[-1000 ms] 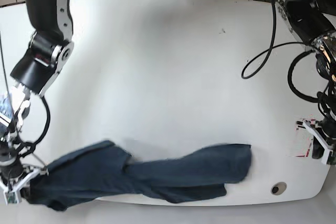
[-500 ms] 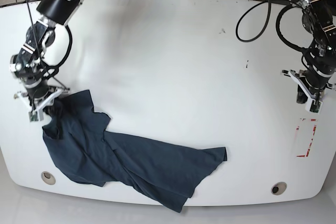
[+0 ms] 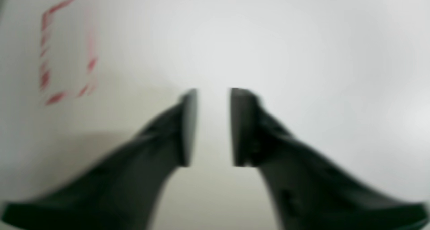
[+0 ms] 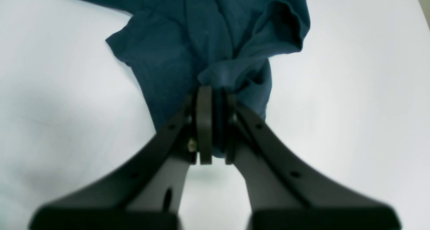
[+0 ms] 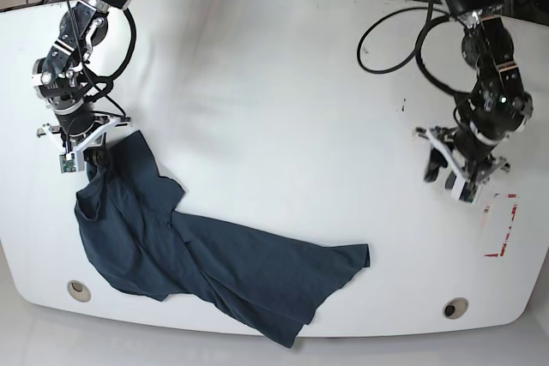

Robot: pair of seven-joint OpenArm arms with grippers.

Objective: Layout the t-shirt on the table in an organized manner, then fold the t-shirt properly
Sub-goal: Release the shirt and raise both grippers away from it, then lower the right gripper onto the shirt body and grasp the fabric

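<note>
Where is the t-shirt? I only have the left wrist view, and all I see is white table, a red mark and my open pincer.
Observer: The t-shirt lies crumpled along the table's near edge, on the far side from your left pincer.
Operator: Is any of it held?
Observer: Yes. The right pincer is shut on a bunched piece of the cloth.
Operator: Which end is that?
Observer: The end by the right arm; in the base view it is the shirt's upper left tip, and the rest trails toward the grommet hole.
Operator: Am I near anything?
Observer: Only the red-outlined rectangle, beside your pincer.
</note>
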